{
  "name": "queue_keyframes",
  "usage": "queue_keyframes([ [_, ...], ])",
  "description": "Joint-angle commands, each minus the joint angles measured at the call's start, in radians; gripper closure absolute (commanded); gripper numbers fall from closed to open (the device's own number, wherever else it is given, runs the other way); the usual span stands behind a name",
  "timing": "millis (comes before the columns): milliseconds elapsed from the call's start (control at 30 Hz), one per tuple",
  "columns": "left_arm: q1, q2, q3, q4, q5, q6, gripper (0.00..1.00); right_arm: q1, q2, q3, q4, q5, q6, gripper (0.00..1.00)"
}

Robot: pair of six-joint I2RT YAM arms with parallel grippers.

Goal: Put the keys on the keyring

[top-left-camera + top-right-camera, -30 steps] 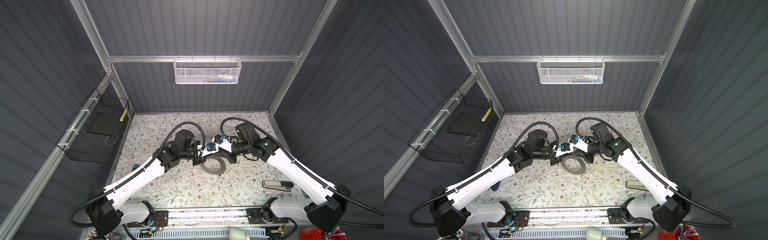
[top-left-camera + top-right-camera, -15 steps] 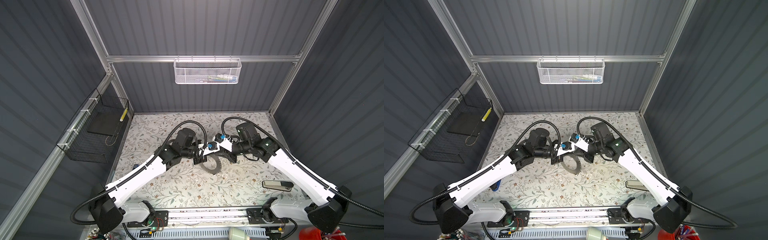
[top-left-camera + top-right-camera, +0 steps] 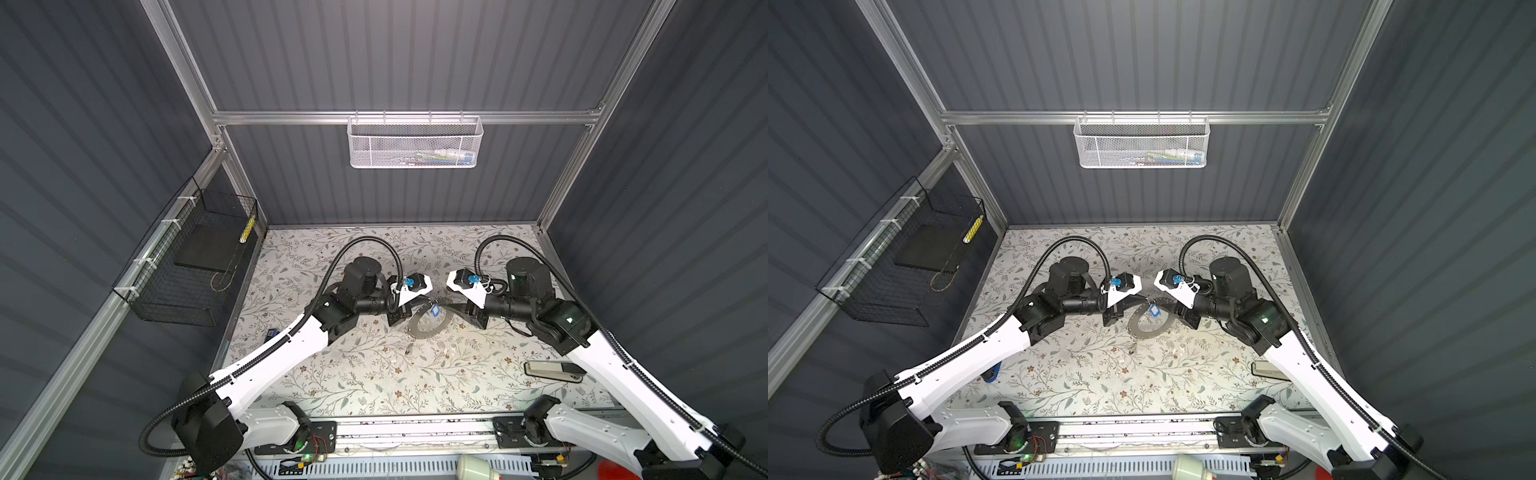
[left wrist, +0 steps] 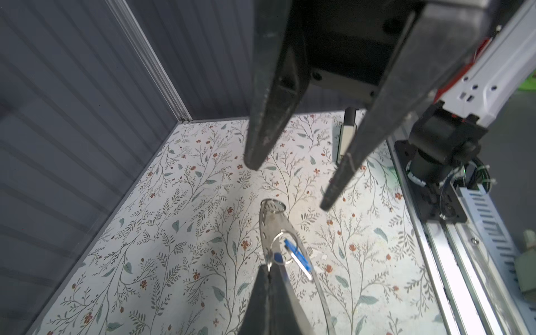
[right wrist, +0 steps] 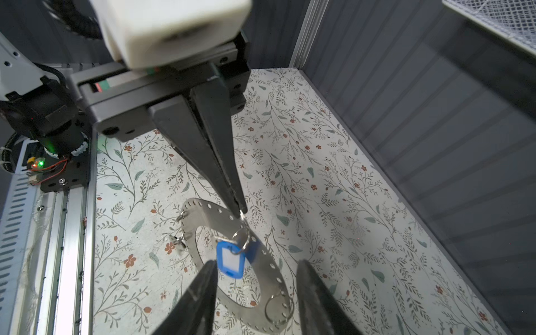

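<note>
Keyring of flat grey perforated metal (image 5: 208, 216) sits tilted, its rim clamped in the tips of the left pincer (image 5: 242, 210). A blue white-labelled plastic key tag (image 5: 230, 259) dangles from it, just ahead of the right pincer (image 4: 288, 185), whose jaws stand apart.

Probably a robotics lab cell: aluminium frame (image 3: 407, 117), grey ribbed walls (image 3: 374, 54), arms (image 3: 286, 347) on a base rail (image 3: 415, 428).

Shiny perforated metal keyring (image 5: 211, 216), glossy blue plastic tag (image 5: 230, 259), matt floral-printed tabletop (image 5: 319, 203)
</note>
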Motion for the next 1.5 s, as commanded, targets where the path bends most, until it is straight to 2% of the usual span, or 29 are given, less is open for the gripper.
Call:
queue_keyframes([
  [0,0.02,-0.031,-0.021,0.2,0.065,-0.14,1.0,-0.003,-0.016,-0.045,0.053,-0.019,0.048,0.51],
  [267,0.022,-0.031,-0.039,0.305,0.037,-0.243,1.0,-0.002,-0.009,-0.089,0.185,-0.039,0.142,0.49],
  [467,0.021,-0.029,-0.044,0.331,0.021,-0.275,1.0,0.013,0.038,-0.076,0.297,0.03,0.24,0.49],
  [600,0.021,-0.026,-0.042,0.333,0.032,-0.278,1.0,0.028,0.058,-0.065,0.298,0.091,0.23,0.5],
  [700,0.022,-0.03,-0.042,0.32,0.036,-0.265,1.0,0.029,0.047,-0.069,0.293,0.093,0.22,0.51],
  [867,0.021,-0.037,-0.033,0.26,0.042,-0.222,1.0,0.029,-0.061,-0.115,0.282,0.093,0.149,0.47],
  [1100,0.022,-0.036,-0.022,0.259,0.045,-0.222,1.0,0.029,-0.13,-0.158,0.21,0.205,0.088,0.46],
  [1200,0.021,-0.038,-0.029,0.286,0.035,-0.248,1.0,0.043,-0.109,-0.177,0.214,0.242,0.101,0.47],
  [1467,0.019,-0.05,-0.057,0.377,-0.016,-0.349,1.0,0.158,-0.02,-0.174,0.31,0.455,0.093,0.48],
])
